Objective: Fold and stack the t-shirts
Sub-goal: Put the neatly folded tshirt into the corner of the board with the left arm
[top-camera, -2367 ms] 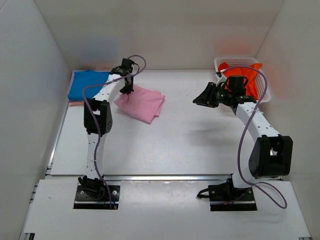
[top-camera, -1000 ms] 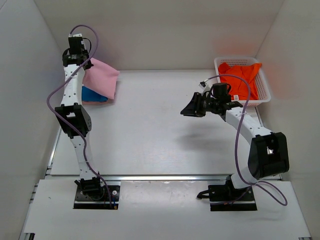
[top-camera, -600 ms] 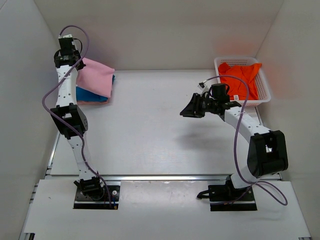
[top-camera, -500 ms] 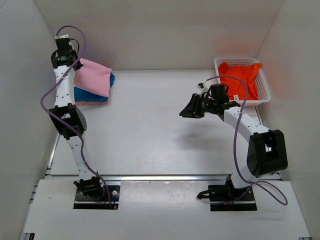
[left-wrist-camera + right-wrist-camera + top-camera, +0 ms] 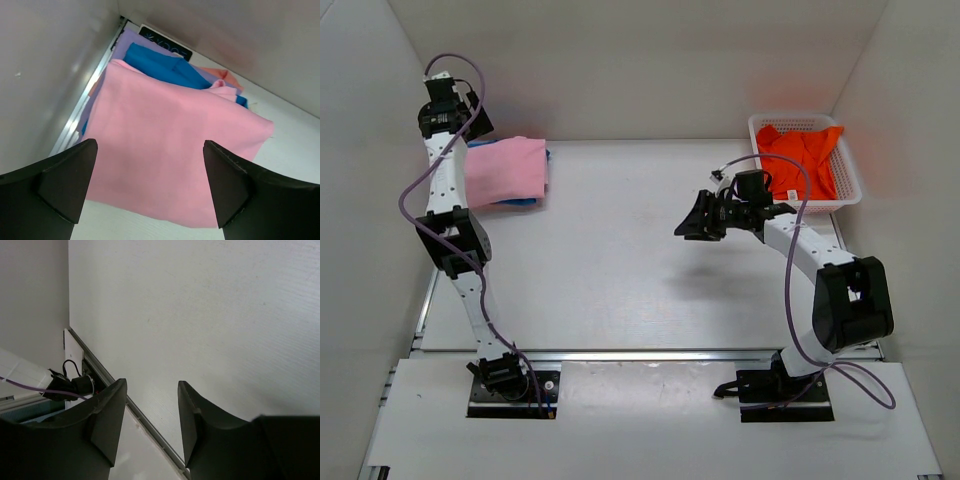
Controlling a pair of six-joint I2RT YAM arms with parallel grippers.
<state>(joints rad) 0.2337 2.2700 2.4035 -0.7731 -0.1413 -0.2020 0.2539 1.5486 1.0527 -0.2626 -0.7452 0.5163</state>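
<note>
Lying folded at the far left of the bench (image 5: 640,280), the pink shirt (image 5: 506,171) tops the blue shirt (image 5: 165,65), with the left jaws wide and empty above it. The orange shirt (image 5: 807,155) fills the basket (image 5: 848,180); the right jaws gape over mid-bench.

White counter (image 5: 640,270) had the t-shirt stack (image 5: 505,170) lying right under the left claw (image 5: 150,145), and a lattice basket (image 5: 756,127) back behind the right claw (image 5: 688,225).
</note>
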